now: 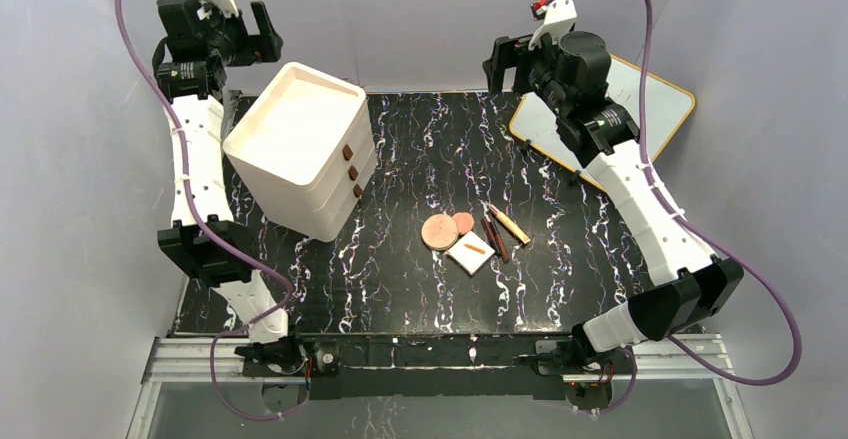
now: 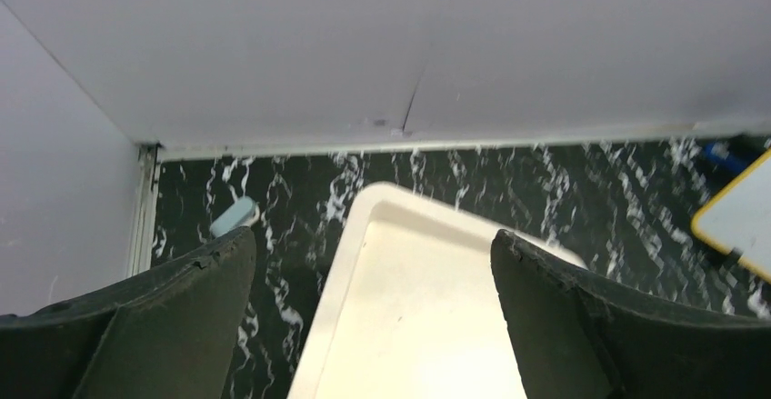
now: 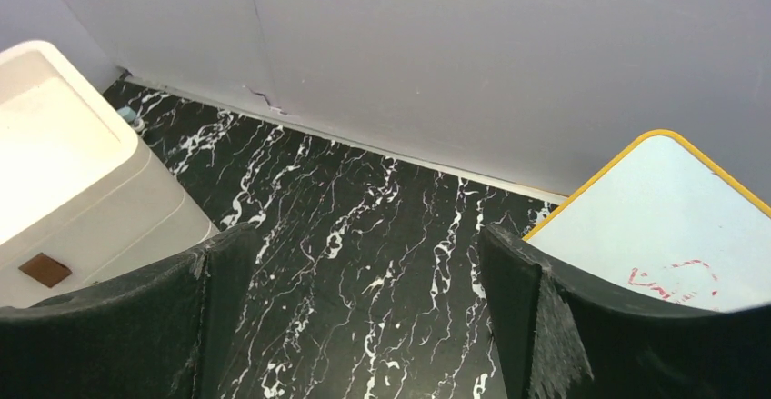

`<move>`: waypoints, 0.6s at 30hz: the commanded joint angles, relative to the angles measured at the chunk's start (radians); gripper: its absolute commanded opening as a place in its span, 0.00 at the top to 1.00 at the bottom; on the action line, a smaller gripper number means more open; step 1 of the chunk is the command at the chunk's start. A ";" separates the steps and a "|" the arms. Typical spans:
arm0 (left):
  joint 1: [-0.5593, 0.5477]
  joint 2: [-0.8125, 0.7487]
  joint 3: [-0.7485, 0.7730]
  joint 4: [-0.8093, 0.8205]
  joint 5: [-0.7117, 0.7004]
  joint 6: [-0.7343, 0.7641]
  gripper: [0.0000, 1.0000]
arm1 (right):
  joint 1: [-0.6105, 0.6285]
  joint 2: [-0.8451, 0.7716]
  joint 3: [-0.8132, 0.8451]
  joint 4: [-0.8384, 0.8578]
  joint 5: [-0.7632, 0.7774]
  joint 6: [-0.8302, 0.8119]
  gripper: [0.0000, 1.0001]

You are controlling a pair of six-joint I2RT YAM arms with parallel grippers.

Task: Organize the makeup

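This is a robotics lab test cell. A black marble-patterned table (image 1: 400, 289) is boxed in by plain grey walls (image 1: 430, 19) on 3 sides. At its near edge an aluminium rail (image 1: 180, 359) carries the left arm (image 1: 195, 159) and right arm (image 1: 640, 199), both trailing purple cables (image 1: 797, 339).

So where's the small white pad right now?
Top view, right of centre: the white pad lies just in front of the two discs, beside the pencil sticks.
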 commanded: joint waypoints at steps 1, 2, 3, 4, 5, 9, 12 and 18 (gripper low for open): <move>0.016 -0.012 -0.013 -0.172 0.124 0.186 0.02 | 0.003 0.011 0.050 -0.015 -0.048 -0.036 0.01; 0.017 -0.026 -0.039 -0.175 0.126 0.232 0.02 | 0.005 0.008 0.042 -0.011 -0.050 -0.041 0.01; 0.020 -0.048 -0.067 -0.176 0.124 0.274 0.02 | 0.006 0.003 0.033 -0.005 -0.049 -0.044 0.01; 0.022 -0.058 -0.085 -0.179 0.109 0.305 0.01 | 0.006 -0.001 0.020 0.004 -0.049 -0.043 0.01; 0.027 -0.061 -0.095 -0.189 0.097 0.324 0.01 | 0.006 -0.006 0.004 0.015 -0.052 -0.043 0.01; 0.040 -0.072 -0.163 -0.184 0.134 0.342 0.02 | 0.012 -0.001 -0.013 0.024 -0.074 -0.036 0.01; 0.040 -0.049 -0.190 -0.180 0.142 0.345 0.02 | 0.018 0.008 0.010 0.004 -0.074 -0.034 0.01; 0.048 0.049 -0.192 -0.171 0.144 0.336 0.02 | 0.021 -0.011 -0.039 0.014 -0.118 0.013 0.01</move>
